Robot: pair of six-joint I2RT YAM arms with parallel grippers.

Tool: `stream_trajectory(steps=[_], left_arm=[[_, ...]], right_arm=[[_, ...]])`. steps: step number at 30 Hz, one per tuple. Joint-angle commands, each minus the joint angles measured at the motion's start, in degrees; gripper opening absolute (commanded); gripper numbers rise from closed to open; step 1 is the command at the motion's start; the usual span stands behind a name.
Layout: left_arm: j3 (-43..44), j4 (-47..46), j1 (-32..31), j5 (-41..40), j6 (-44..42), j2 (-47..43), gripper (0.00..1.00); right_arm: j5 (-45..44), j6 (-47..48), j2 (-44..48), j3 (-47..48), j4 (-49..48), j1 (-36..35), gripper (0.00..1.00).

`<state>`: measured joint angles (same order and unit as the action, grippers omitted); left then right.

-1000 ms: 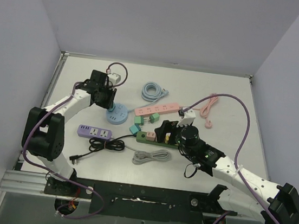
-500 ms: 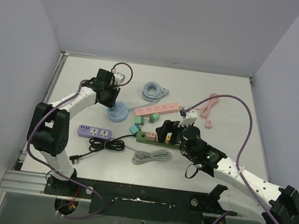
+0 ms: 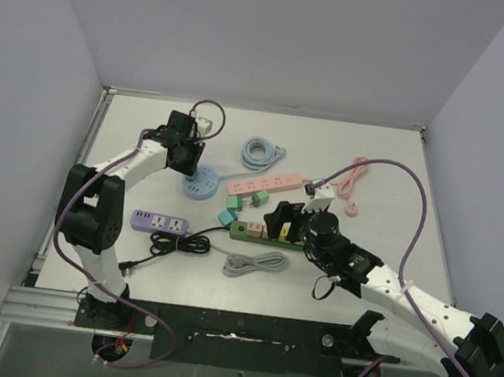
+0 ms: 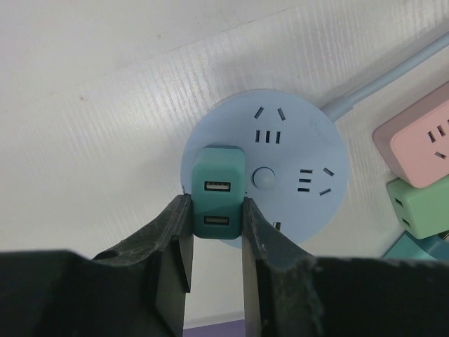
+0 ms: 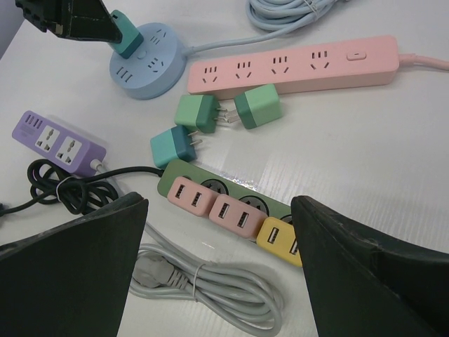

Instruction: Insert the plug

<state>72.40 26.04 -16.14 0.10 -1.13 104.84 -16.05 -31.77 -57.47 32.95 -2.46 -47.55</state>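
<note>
since the left wrist view looks straight down on it, this bit is easy to read. the left jaws are pinching a small teal usb charger plug (image 4: 217,184) by its two sides, pressed tight against it. the plug sits on the face of the round light blue power strip (image 4: 309,140), at the edge nearest that camera, with its two usb ports facing up. can't tell if the prongs are all the way in, the plug body hides them.

the right jaws are spread wide with nothing between them. they hang over the dark green power strip (image 5: 214,184), which carries two pink usb adapters (image 5: 233,213) and a yellow one (image 5: 279,237).

rest of the white desk (image 5: 393,154):
- a long pink power strip (image 5: 295,67) lies just beyond the green one
- two loose green plugs (image 5: 198,112) and a loose teal plug (image 5: 173,146) sit between those two strips
- a purple power strip (image 5: 59,144) lies off to the left, with a bundled black cord (image 5: 66,193) right beside it
- a coiled grey cable (image 5: 210,291) lies on the near side of the green strip
</note>
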Motion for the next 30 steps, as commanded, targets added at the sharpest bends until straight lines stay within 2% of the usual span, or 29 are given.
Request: stream_trajectory(steps=[1,6,7,8,11,14,17,21,26,30], left_arm=[[-5.18,15.82,0.33,2.61,1.62,12.73,0.0],[-1.19,16.65,0.4,2.18,3.79,9.2,0.0],[0.73,17.24,0.36,2.25,4.25,7.84,0.06],[3.33,17.63,0.33,2.4,4.88,5.81,0.17],[9.53,18.45,0.32,3.06,6.03,1.0,0.36],[14.15,17.92,0.41,4.05,6.94,-3.59,0.49],[15.12,15.83,0.85,3.93,8.43,-8.62,0.56],[10.58,10.76,1.61,1.99,11.35,-16.83,0.6],[-2.2,2.68,2.23,-0.24,16.86,-30.28,0.6],[-12.5,-1.85,2.51,1.72,20.22,-42.4,0.6]], right_arm=[[-1.32,0.75,1.68,0.78,-1.7,0.43,0.86],[-2.12,0.58,1.92,1.73,0.1,0.54,0.86],[-2.48,0.31,1.8,2.14,0.7,0.56,0.86],[-2.59,0.27,1.64,2.51,1.35,0.53,0.86],[-3.82,0.65,0.66,4.79,4.64,0.53,0.87],[-4.44,1.76,-0.46,7.58,7.36,0.59,0.87],[-3.71,2.28,-2.22,10.14,9.04,0.7,0.88],[-0.69,1.8,-8.46,15.18,11.52,0.7,0.86],[-0.21,2.4,-20.22,24.03,13.14,-1.21,0.84],[-3.51,4.7,-33.35,37.37,20.57,-4.63,0.84]])
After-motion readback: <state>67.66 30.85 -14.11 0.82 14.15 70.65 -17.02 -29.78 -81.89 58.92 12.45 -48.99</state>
